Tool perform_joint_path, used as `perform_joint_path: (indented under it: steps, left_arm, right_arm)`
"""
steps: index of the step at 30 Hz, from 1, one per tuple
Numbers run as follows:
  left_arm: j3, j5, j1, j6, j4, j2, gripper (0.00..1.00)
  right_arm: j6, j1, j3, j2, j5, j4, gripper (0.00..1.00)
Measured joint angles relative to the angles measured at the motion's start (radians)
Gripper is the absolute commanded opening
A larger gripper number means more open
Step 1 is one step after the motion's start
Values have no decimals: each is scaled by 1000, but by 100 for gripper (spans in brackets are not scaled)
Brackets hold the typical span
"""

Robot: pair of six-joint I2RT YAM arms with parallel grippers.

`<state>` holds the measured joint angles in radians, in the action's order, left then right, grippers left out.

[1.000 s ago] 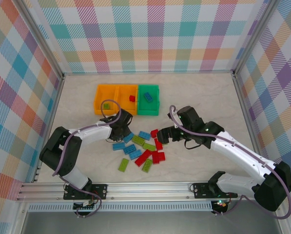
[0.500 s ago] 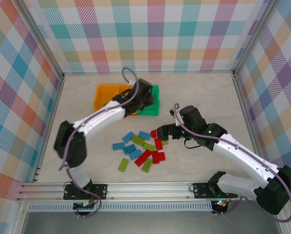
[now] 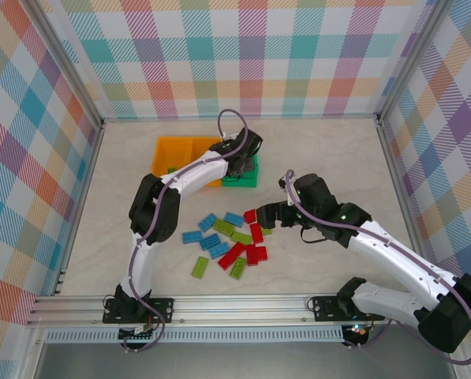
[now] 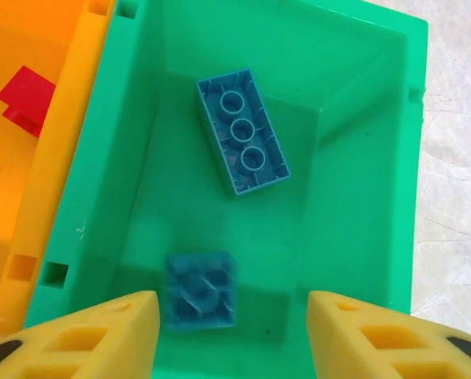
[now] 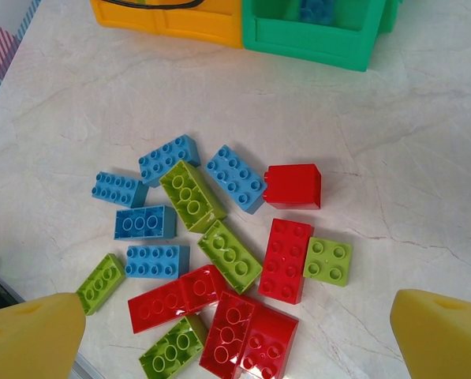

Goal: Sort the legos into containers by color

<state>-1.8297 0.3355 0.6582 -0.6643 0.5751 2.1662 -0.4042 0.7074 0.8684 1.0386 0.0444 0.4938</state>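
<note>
My left gripper (image 3: 241,163) hangs open over the green bin (image 4: 353,197). Inside that bin lie a long blue brick (image 4: 243,130), underside up, and a small blue brick (image 4: 201,290), blurred, just ahead of the left finger and touching neither pad. A red brick (image 4: 26,99) sits in the neighbouring orange bin (image 4: 38,205). My right gripper (image 5: 235,339) is open above the loose pile of legos (image 3: 229,238), holding nothing. Under it are a red long brick (image 5: 286,259), a lime square (image 5: 327,260) and a red cube (image 5: 293,186).
The three bins stand in a row at the back of the table (image 3: 322,150), orange (image 3: 176,150) to the left and green (image 3: 251,178) on the right. Several blue, lime and red bricks are spread toward the near left. Metal frame posts and plaid walls enclose the table.
The left arm swung from the pile up to the green bin, and a second, small blue brick now lies loose in it. The right arm barely shifted.
</note>
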Motion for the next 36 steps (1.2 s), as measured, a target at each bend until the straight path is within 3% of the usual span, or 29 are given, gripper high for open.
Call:
perform_joint_path:
  steps: [6,13,21,26,31,36]
  left_arm:
    - [81,-13,0,0,-4,-85,59]
    - [321,-39,8,68,-12,-467,56]
    - [608,-40,39,386,3,-1056,55]
    - [838,-123,39,661,34,-1368,66]
    - [970,-272,40,890,127,-1548,80]
    - [990,-391,40,1035,230,-1569,91]
  right_arm:
    - [0,0,-6,0,-3,-1,100]
    - [0,0,-4,72,-10,0,100]
    - [5,0,67,365,-10,-17,92]
    - [27,1,146,553,-7,-50,87]
    - [53,4,223,691,-10,-68,75]
    - [57,4,243,750,-14,-90,62]
